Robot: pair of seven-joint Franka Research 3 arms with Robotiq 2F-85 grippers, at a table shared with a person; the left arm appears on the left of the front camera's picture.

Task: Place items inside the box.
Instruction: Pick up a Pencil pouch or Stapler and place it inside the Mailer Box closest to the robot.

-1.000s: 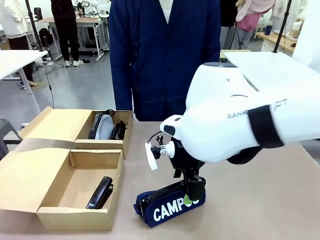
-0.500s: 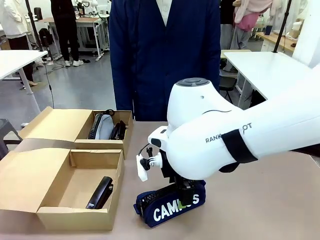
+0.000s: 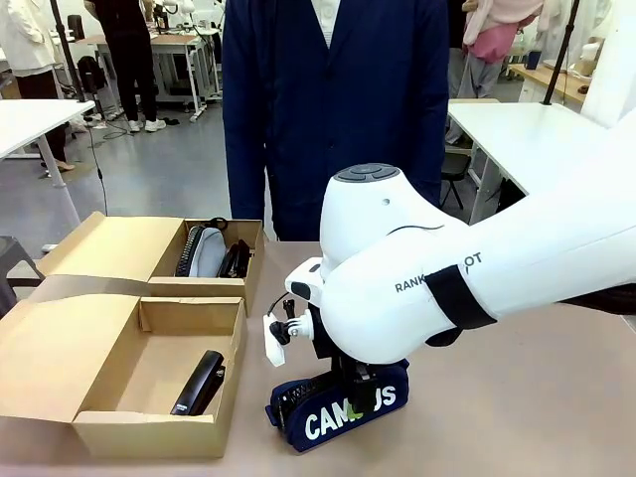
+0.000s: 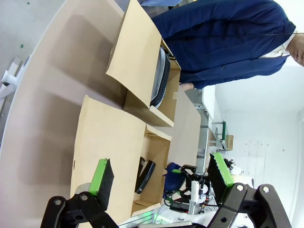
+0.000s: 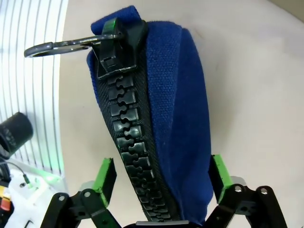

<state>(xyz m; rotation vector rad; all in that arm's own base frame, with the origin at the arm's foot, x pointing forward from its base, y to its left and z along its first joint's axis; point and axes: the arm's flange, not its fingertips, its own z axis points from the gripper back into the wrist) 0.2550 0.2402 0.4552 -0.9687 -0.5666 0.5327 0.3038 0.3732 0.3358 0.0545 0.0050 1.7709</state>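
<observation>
A navy zip pencil case (image 3: 336, 409) lettered "CAMPUS" lies on the table near the front edge, right of the box (image 3: 109, 433). My right gripper (image 3: 364, 394) has come down over it. In the right wrist view the case (image 5: 175, 118) runs between the two green pads (image 5: 106, 176), which stand wide on either side without visibly squeezing it. A slim black stapler (image 3: 199, 383) lies inside the box, whose flap lid is folded out to the left. My left gripper (image 4: 159, 164) hangs open and empty, off to the left of the boxes.
A smaller cardboard box (image 3: 250, 278) behind the big one holds a grey pouch (image 3: 204, 253) and a dark item. A person in a navy coat (image 3: 338, 109) stands at the far edge. The bulky right arm (image 3: 447, 278) spans the table's right half.
My right arm has swung left and dropped lower, bringing its fingers down around the pencil case. The case, the stapler and both boxes have stayed put.
</observation>
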